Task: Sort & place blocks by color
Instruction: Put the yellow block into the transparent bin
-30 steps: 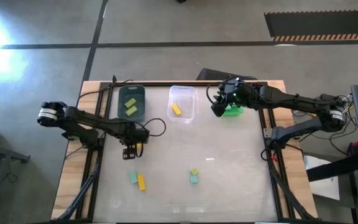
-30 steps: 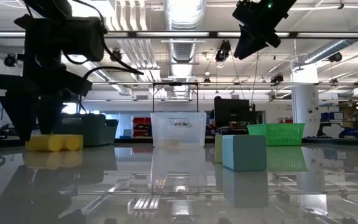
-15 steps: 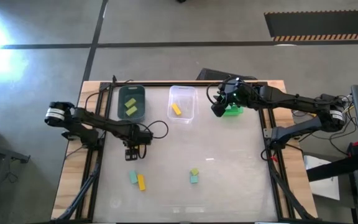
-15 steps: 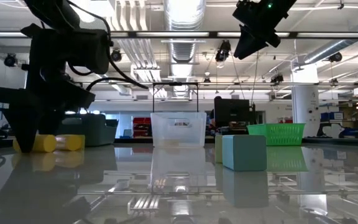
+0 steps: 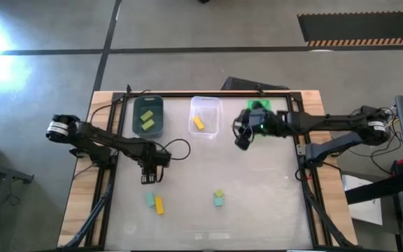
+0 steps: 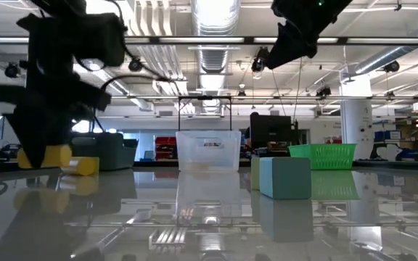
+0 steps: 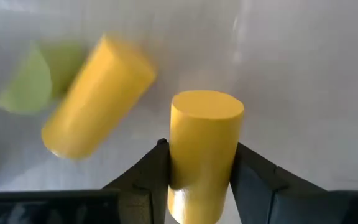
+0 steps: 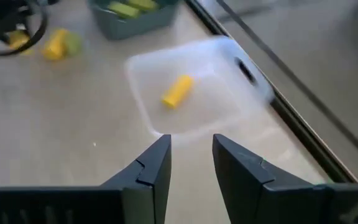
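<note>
Yellow cylinder block [image 7: 204, 158], smooth and level, clamped between left claw [image 7: 199, 180]; right claw [image 8: 191, 163] parted, empty.

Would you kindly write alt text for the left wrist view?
The left tool grips a level yellow cylinder between its dark fingers. Beyond it, a second yellow cylinder lies tilted beside a pale green block on the white table.

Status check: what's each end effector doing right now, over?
Left end effector clamped on yellow cylinder. Right end effector empty, right of clear bin. Second yellow cylinder lies close by.
</note>
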You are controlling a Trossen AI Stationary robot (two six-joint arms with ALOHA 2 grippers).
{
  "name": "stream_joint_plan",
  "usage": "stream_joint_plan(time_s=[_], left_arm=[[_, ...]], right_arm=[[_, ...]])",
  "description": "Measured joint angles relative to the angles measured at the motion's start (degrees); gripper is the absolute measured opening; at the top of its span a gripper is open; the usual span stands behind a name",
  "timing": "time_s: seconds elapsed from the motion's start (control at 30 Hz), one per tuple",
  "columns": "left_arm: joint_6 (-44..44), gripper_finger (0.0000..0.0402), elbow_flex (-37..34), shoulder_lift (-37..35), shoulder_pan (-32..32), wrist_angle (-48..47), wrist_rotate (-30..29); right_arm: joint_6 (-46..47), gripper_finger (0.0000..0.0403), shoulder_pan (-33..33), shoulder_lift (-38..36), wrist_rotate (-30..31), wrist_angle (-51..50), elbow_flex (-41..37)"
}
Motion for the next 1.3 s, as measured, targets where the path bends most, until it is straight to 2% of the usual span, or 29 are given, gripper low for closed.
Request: stream_joint_plan(time_s=[0.1,0.17,0.4,0.53,0.63,0.77,0.97,1.13,1.3], left_arm=[[-1.2,0.0116,2.2,-2.7,-1.5,0.6,0.0],[-1.1,0.0116,3.9,-4.9,-2.2,4.7,-0.9],[7.5,0.0116,3.9,-11.4,-2.5,31.1,-7.2],[12.6,0.0116,1.6,-12.6,-2.4,46.2,-7.9],[14.9,0.0116,0.7,-12.2,-2.4,52.8,-8.0],[15.9,0.0116,0.6,-10.4,-2.4,57.8,-8.6],[15.6,0.0116,0.6,-7.5,-2.4,63.4,-9.4],[15.1,0.0116,0.6,-6.1,-2.4,64.0,-12.9],[14.9,0.0116,0.6,-6.0,-2.4,65.0,-13.3]], right_arm=[[-4.1,0.0108,3.4,0.1,0.0,13.6,-5.4],[-6.8,0.0113,5.6,0.6,-0.8,25.0,-9.8],[-10.5,0.0167,9.2,7.3,-7.7,62.6,-20.1],[-10.7,0.0202,10.2,13.8,-13.4,76.7,-21.0],[-10.8,0.0222,10.3,18.7,-16.1,84.8,-20.7],[-10.9,0.0242,10.3,24.4,-18.3,90.7,-18.4],[-13.7,0.0250,10.4,29.1,-18.4,91.0,-14.2],[-14.7,0.0235,10.4,29.5,-18.4,91.1,-13.0],[-14.9,0.0198,10.4,29.4,-17.9,91.1,-13.0]])
